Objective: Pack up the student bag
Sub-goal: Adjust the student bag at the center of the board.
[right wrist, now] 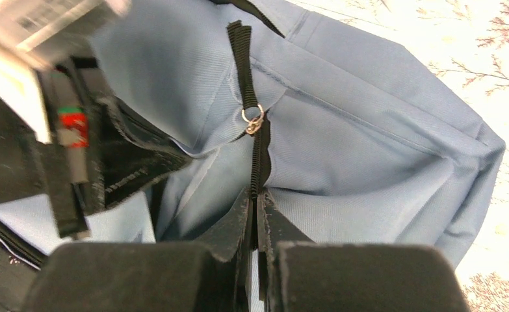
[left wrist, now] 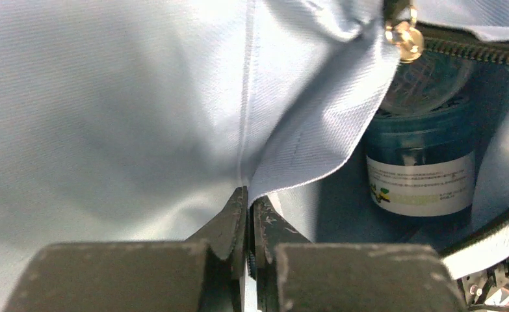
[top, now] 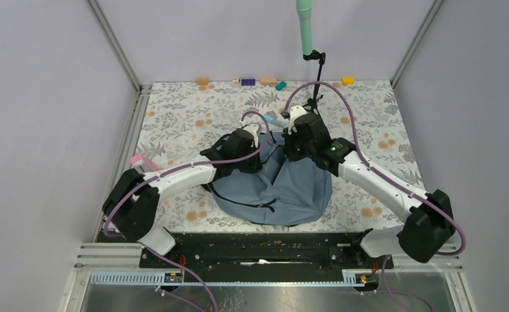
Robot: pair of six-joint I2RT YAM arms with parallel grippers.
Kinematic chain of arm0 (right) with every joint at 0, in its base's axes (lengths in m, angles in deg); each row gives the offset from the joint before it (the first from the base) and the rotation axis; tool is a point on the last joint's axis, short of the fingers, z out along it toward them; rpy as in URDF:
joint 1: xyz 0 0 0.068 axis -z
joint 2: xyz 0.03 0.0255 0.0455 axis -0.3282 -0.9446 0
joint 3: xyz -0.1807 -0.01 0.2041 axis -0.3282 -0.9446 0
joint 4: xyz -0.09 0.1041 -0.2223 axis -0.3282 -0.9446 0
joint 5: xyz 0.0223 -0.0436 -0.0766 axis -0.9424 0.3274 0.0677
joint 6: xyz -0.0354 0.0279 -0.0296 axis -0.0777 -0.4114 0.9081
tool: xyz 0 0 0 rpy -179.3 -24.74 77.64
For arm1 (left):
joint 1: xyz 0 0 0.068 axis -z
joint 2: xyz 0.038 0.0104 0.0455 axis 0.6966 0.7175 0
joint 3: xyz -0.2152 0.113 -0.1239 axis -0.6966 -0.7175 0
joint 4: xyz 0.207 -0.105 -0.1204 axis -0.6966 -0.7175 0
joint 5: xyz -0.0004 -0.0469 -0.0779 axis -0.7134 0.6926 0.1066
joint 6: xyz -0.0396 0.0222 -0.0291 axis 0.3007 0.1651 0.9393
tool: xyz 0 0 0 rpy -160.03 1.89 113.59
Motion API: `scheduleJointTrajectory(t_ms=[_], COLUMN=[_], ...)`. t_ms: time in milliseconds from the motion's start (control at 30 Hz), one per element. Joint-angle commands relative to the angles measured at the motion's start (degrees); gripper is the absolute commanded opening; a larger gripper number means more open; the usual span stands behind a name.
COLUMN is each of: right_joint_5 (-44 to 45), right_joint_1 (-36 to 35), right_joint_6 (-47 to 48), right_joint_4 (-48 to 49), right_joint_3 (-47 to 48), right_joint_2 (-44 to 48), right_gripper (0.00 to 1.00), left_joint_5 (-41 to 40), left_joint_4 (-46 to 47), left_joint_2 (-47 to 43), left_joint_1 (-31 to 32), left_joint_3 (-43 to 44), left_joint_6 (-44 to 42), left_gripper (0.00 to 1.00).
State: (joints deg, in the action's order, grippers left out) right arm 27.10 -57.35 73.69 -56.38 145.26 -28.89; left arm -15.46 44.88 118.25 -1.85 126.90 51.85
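The student bag is a soft grey-blue backpack lying in the middle of the table between both arms. My left gripper is shut on a fold of the bag's fabric at its left side, holding the opening apart. Inside the opening stands a blue jar with a white label, below a brass zipper pull. My right gripper is shut on the bag's black zipper edge, just below a silver pull ring. In the top view both gripper tips are hidden by the wrists.
Small coloured blocks lie along the far edge: orange, purple, teal, yellow. A green-handled stand rises at the back. A pink item lies by the left arm. The left arm's wrist parts show in the right wrist view.
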Motion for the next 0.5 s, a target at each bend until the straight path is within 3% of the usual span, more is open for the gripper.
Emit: scheduleJointTrajectory(t_ms=[0,233,467], right_joint_5=[3.92,8.56,8.57], right_joint_1=[0.25,0.39,0.4], right_joint_6=[1.23,-0.45,-3.6], right_joint_4=[-2.71,-4.38,-4.58], right_joint_3=[-1.23,-5.59,-3.5], right_joint_2=[7.04,10.86,7.8], right_gripper=[0.0,0.0,0.0], left_joint_5=[-13.21,-11.18,-5.84], left_joint_4=[-7.38,-16.47,-19.35], left_joint_2=[-8.48,-13.82,-11.97], left_joint_1=[-1.36,-4.68,-7.58], left_joint_3=[2.48,6.73,10.49], left_joint_6=[-1.03,-2.46,-6.93], left_gripper=[0.0,0.0,0.0])
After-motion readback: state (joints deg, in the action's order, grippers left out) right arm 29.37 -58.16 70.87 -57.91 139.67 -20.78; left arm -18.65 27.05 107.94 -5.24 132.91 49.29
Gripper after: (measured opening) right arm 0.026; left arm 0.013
